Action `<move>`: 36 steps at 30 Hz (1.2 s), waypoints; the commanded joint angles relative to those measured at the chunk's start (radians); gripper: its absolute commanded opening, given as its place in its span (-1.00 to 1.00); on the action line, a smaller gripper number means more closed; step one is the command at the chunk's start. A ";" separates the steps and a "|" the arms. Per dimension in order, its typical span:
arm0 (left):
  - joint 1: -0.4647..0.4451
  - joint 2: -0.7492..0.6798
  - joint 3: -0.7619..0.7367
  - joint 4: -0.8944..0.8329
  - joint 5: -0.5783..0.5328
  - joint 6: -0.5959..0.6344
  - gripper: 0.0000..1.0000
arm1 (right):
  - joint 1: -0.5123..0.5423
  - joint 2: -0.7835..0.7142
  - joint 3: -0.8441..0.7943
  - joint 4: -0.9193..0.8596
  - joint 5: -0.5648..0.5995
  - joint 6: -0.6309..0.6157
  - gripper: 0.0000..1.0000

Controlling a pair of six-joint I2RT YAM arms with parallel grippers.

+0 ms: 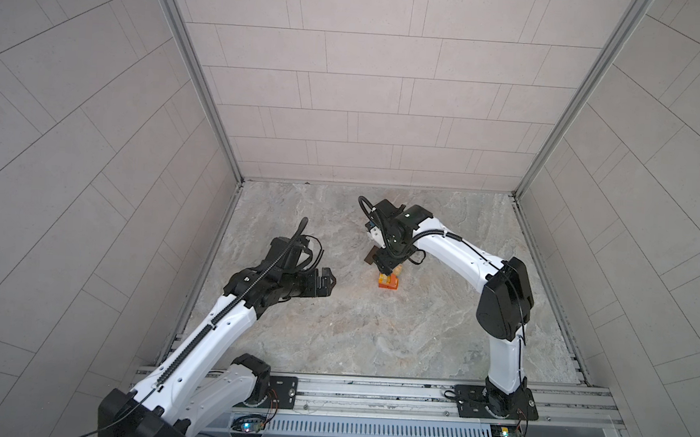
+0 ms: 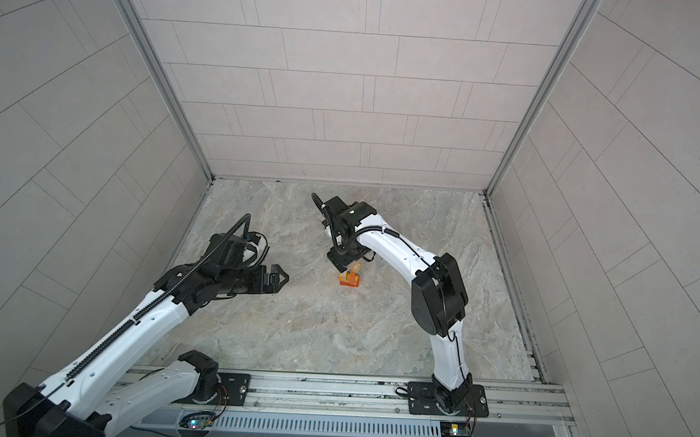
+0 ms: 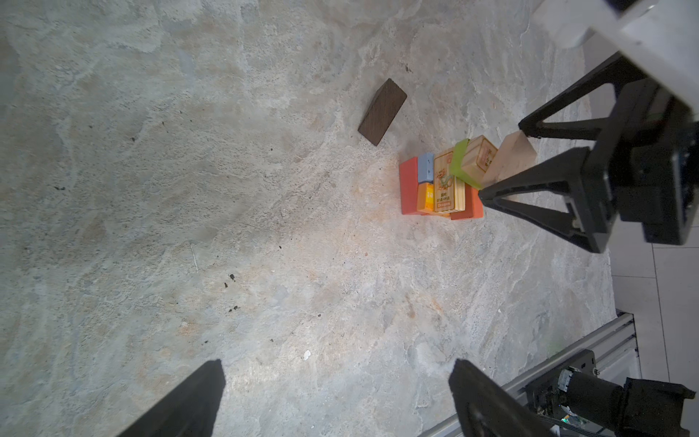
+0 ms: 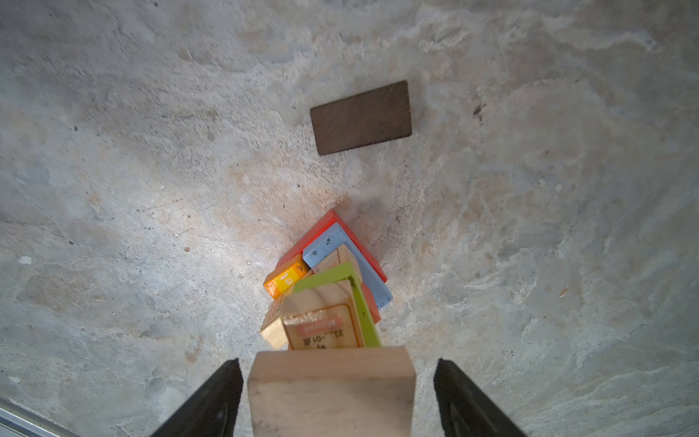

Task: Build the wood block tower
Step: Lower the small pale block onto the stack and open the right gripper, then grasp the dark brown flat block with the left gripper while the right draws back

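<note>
The tower (image 1: pixel 389 281) (image 2: pixel 349 278) stands mid-table: red bricks at its base, then light blue, orange and printed tan ones, with a green brick (image 4: pixel 333 274) higher up. A plain tan block (image 4: pixel 331 389) (image 3: pixel 514 159) lies on top. My right gripper (image 4: pixel 336 363) (image 1: pixel 385 265) straddles that tan block, open, with floor showing on both sides between jaws and wood. A dark brown block (image 4: pixel 361 117) (image 3: pixel 382 112) lies flat on the table just beyond the tower. My left gripper (image 3: pixel 336 363) (image 1: pixel 328 278) hovers open and empty to the tower's left.
The marble tabletop (image 1: pixel 354 332) is walled by tiled panels at the back and both sides. An aluminium rail (image 1: pixel 371 391) carrying both arm bases runs along the front edge. The right arm's elbow (image 1: pixel 502 295) rises to the right of the tower.
</note>
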 commanded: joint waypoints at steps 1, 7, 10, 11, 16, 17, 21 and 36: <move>0.006 0.032 0.039 -0.010 -0.010 0.034 0.91 | -0.013 -0.137 -0.030 0.047 -0.032 0.014 0.65; 0.005 0.182 0.176 -0.015 0.028 0.066 0.34 | -0.050 -0.354 -0.208 0.226 -0.199 0.088 0.67; 0.005 0.291 0.262 -0.004 0.056 0.112 0.40 | -0.056 -0.494 -0.349 0.354 -0.200 0.123 0.69; 0.005 0.332 0.289 0.002 0.058 0.132 0.51 | -0.064 -0.538 -0.393 0.390 -0.212 0.137 0.71; 0.004 0.507 0.355 0.090 0.016 0.200 0.67 | -0.112 -0.717 -0.550 0.465 -0.319 0.186 0.81; 0.005 0.549 0.367 0.114 0.023 0.207 0.68 | -0.113 -0.741 -0.574 0.464 -0.329 0.187 0.81; -0.001 0.714 0.452 0.163 0.047 0.246 0.68 | -0.113 -0.829 -0.675 0.508 -0.362 0.221 0.82; -0.026 1.013 0.634 0.293 0.078 0.365 0.68 | -0.113 -0.937 -0.789 0.547 -0.321 0.228 0.90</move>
